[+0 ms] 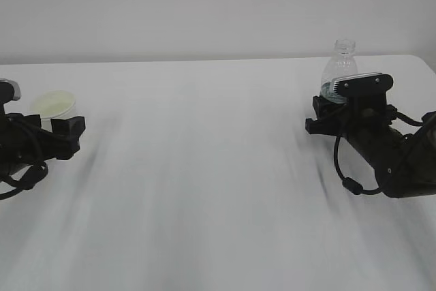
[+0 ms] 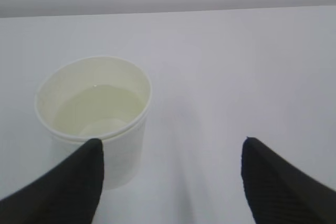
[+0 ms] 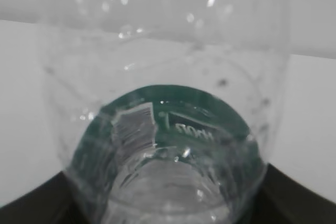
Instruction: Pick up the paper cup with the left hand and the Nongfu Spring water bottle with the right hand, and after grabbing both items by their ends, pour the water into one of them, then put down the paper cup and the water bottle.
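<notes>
The white paper cup (image 1: 53, 103) stands upright on the table at the far left, with clear water (image 2: 100, 108) in its cream inside. My left gripper (image 1: 67, 131) is open just short of it. In the left wrist view the paper cup (image 2: 94, 119) sits ahead of the left fingertip (image 2: 84, 171), off to the left of the wide gap, and the left gripper (image 2: 173, 153) holds nothing. The capless Nongfu Spring water bottle (image 1: 343, 59) stands upright at the far right with my right gripper (image 1: 351, 110) shut on its lower body. The bottle (image 3: 168, 77) fills the right wrist view, green label facing me.
The white table (image 1: 204, 189) stretches between the two arms. Its back edge meets a pale wall, and its right back corner lies just beyond the bottle. The right arm's looping black cable (image 1: 351, 182) hangs beside the wrist.
</notes>
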`<state>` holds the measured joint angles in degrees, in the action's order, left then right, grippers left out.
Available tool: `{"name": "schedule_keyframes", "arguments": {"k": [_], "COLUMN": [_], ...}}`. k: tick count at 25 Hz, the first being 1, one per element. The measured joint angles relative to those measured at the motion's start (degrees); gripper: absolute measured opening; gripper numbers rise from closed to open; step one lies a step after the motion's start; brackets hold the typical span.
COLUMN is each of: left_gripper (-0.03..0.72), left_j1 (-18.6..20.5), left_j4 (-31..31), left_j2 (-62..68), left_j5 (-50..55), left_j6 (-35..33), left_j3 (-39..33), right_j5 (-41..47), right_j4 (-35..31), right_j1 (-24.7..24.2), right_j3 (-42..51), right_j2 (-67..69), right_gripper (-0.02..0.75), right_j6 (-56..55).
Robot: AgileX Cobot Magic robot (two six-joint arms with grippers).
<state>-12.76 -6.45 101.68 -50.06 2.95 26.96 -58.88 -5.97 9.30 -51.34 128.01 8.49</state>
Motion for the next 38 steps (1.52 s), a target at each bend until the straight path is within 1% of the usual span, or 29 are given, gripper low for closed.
{"name": "schedule_keyframes", "arguments": {"k": [4,9,11,19,22,29,38], "left_gripper": [0.587,0.587,0.587,0.587,0.587,0.587,0.587], "left_j1": [0.0,0.0,0.0,0.0,0.0,0.0,0.0], "left_j4": [0.0,0.0,0.0,0.0,0.0,0.0,0.0], "left_j2": [0.0,0.0,0.0,0.0,0.0,0.0,0.0], "left_j5": [0.0,0.03,0.03,0.12,0.12,0.43,1.49], "left_j6": [0.0,0.0,0.0,0.0,0.0,0.0,0.0], "left_j3": [0.0,0.0,0.0,0.0,0.0,0.0,0.0], "right_j5": [0.0,-0.68,-0.81,-0.8,-2.06,-5.67,-6.39], "right_j4": [0.0,0.0,0.0,0.0,0.0,0.0,1.27], "right_j1": [0.0,0.0,0.0,0.0,0.0,0.0,0.0], "right_j3": [0.0,0.0,0.0,0.0,0.46,4.07,9.14], "right_j2": [0.0,0.0,0.0,0.0,0.0,0.0,-1.38], "right_gripper": [0.477,0.582,0.597,0.606,0.606,0.606,0.606], "right_j6": [-0.04,-1.42,-1.56,-1.59,-1.59,-1.68,-2.38]}}
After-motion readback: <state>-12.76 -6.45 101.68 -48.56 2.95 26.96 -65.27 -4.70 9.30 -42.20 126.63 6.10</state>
